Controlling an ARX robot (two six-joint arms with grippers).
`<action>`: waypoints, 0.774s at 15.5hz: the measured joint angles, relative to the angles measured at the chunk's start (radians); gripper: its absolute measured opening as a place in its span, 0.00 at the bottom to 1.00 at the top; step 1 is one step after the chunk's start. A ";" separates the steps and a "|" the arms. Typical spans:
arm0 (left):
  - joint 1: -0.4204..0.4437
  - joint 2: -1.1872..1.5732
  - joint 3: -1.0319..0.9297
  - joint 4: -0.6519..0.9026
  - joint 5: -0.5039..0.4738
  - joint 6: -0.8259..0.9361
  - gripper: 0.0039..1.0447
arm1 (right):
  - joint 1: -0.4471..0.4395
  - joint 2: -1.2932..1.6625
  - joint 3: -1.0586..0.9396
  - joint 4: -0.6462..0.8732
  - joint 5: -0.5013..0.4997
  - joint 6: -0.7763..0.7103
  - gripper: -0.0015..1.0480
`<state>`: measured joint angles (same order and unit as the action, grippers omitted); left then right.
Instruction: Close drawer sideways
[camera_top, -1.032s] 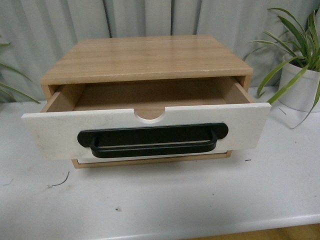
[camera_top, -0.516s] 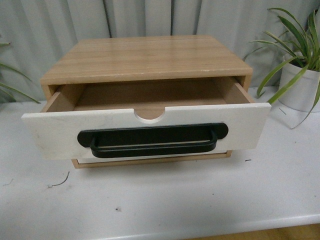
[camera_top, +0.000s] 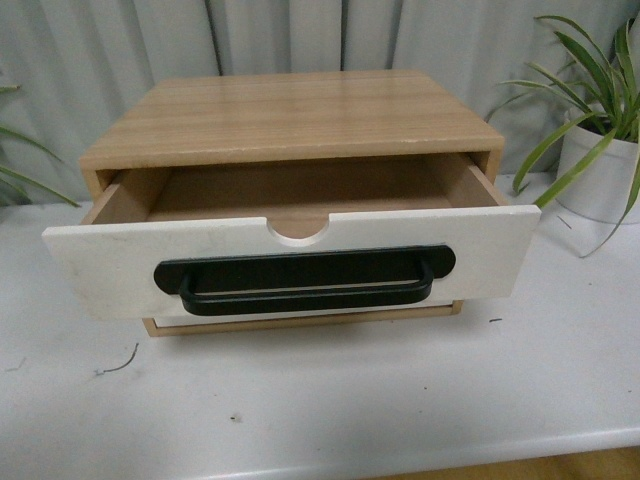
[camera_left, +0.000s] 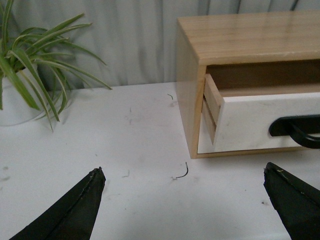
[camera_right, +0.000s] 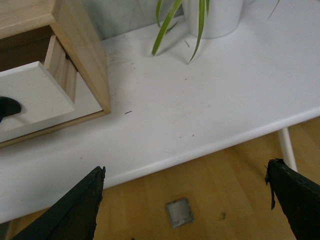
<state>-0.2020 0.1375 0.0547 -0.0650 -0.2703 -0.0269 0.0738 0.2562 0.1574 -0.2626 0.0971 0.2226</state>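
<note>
The drawer (camera_top: 110, 265), white-fronted with a long black bar handle (camera_top: 305, 283) and a semicircular notch in its top edge, stands pulled out of a wooden cabinet (camera_top: 290, 115) on the white table. Its inside looks empty. Neither gripper shows in the front view. My left gripper (camera_left: 185, 175) is open over the table, to the left of the cabinet, well short of the drawer (camera_left: 265, 120). My right gripper (camera_right: 185, 175) is open over the table's front edge, to the right of the drawer (camera_right: 30, 95). Both grippers are empty.
A potted plant in a white pot (camera_top: 600, 170) stands right of the cabinet, and another plant (camera_left: 30, 75) stands left of it. A plain white lower front (camera_top: 300, 314) sits under the drawer. The table's front edge (camera_right: 200, 152) and wooden floor show below.
</note>
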 joint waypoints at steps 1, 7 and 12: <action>-0.126 0.052 0.010 0.021 -0.019 0.090 0.94 | 0.105 0.094 0.060 0.003 0.006 -0.010 0.94; -0.330 0.610 0.023 0.404 0.077 0.566 0.94 | 0.402 0.560 0.181 0.146 -0.015 -0.404 0.94; -0.267 1.035 0.174 0.622 0.145 0.664 0.94 | 0.396 0.916 0.320 0.330 -0.074 -0.610 0.94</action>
<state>-0.4694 1.1725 0.2283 0.5568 -0.1249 0.6369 0.4694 1.1717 0.4778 0.0673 0.0235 -0.3874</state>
